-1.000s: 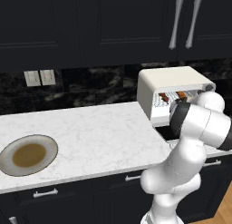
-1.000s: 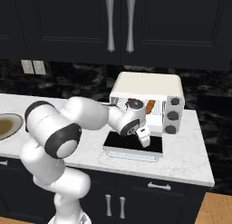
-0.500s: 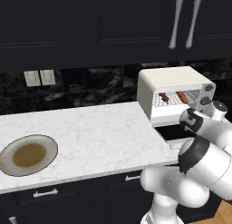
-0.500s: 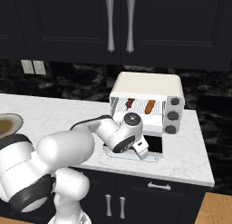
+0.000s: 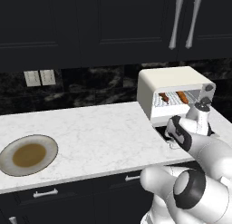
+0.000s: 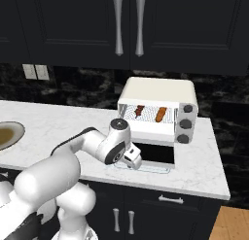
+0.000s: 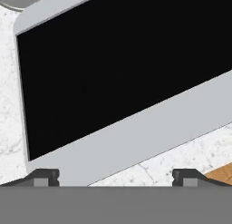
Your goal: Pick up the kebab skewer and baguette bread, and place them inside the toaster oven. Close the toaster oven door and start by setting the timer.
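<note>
The toaster oven (image 6: 158, 112) sits on the white marble tabletop (image 5: 90, 137), at about 3 o'clock in the left base view and near the centre of the right base view. The toaster oven door (image 6: 155, 155) is folded down flat in front of the cavity, its dark glass facing up and its pale frame lying on the marble. Inside, on the wire rack, the kebab skewer (image 6: 139, 110) lies at the 9 o'clock side and the baguette bread (image 6: 160, 115) just beside it toward 3 o'clock, the two apart from each other; in the left base view they appear as the skewer (image 5: 164, 98) and the loaf (image 5: 182, 97). Three round dark knobs (image 6: 184, 123) stand on the oven's front panel, at the 3 o'clock side of the opening.

The claw (image 6: 132, 161) hangs low at the front left corner of the open door, at roughly 7 o'clock from the oven. In the hand view the claw (image 7: 115, 177) has its dark fingertips (image 7: 45, 176) set wide apart, holding nothing, with the door's glass and pale frame (image 7: 136, 132) spread just beyond them.

A round plate (image 5: 28, 154) with a brown centre rests on the tabletop at 9 o'clock, well apart from the oven.
</note>
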Available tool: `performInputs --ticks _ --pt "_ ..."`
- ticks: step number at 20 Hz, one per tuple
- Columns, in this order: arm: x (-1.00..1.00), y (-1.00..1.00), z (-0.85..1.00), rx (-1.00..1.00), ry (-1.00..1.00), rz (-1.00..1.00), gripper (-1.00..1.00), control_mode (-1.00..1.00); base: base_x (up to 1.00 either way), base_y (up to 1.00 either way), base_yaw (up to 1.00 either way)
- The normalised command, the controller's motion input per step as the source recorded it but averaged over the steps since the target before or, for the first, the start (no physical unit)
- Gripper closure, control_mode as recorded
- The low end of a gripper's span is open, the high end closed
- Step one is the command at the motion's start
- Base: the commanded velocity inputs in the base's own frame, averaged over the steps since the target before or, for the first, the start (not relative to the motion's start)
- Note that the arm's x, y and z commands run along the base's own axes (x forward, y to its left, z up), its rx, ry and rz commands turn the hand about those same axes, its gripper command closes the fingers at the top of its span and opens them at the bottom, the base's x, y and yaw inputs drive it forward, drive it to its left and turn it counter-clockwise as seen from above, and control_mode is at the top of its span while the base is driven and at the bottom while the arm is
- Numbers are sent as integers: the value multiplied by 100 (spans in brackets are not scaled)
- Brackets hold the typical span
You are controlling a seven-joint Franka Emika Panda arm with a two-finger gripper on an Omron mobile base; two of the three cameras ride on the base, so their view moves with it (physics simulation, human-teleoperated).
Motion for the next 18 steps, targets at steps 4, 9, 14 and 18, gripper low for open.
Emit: performInputs --ticks 4,9,14,18 --pt "-4 23 -11 -7 15 13 -100 -100 0 0 0" --pt "9 24 -3 0 3 7 -100 -100 0 0 0" --pt "1 0 -42 0 0 4 -100 -100 0 0 0" --pt "1 0 -36 0 -1 0 -100 -100 0 0 0"
